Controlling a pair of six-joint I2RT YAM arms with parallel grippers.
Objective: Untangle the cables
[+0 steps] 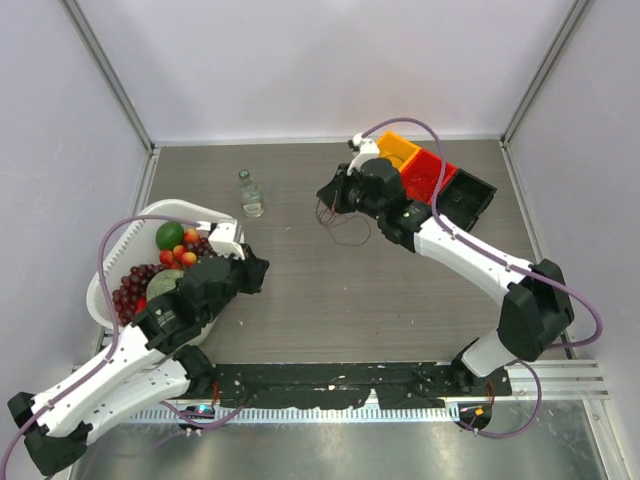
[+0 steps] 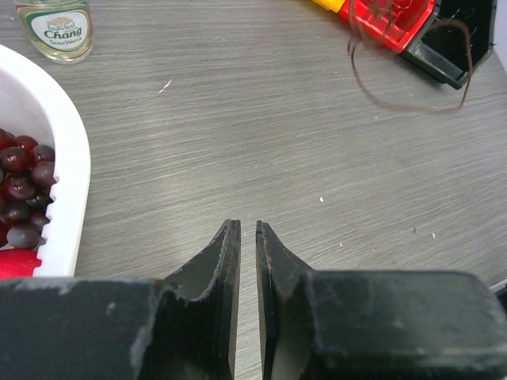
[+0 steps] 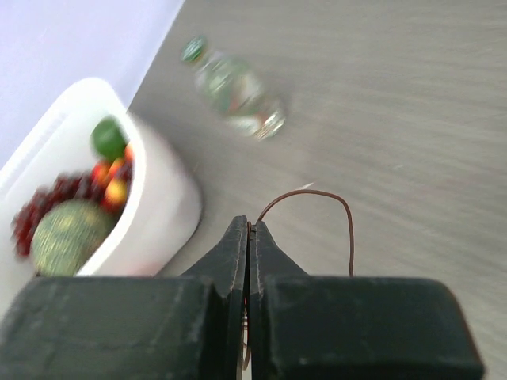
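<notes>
Cables (image 1: 342, 224): a loose curly bunch at the right claw (image 3: 248, 231), far-centre of the bench (image 1: 330, 310), just beside the red bin (image 1: 425, 172). I cannot tell whether the loops touch the bench.

Right claw: jaws together, clamped on a brown strand (image 3: 317, 192) that arcs out to its right.

Left claw (image 2: 247, 229): jaws a narrow slit apart, gripping nothing, well apart from the bunch, which lies ahead and to its right.

Judgement: the right arm is the nearer. To take a second strand, the left must reach forward and to the right.

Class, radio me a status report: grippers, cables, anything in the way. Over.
Right gripper shut on a brown cable. Left gripper slightly open, empty, over bare table. Cables bunched beside the bins. Bottle and fruit basket stand apart from the cables.
</notes>
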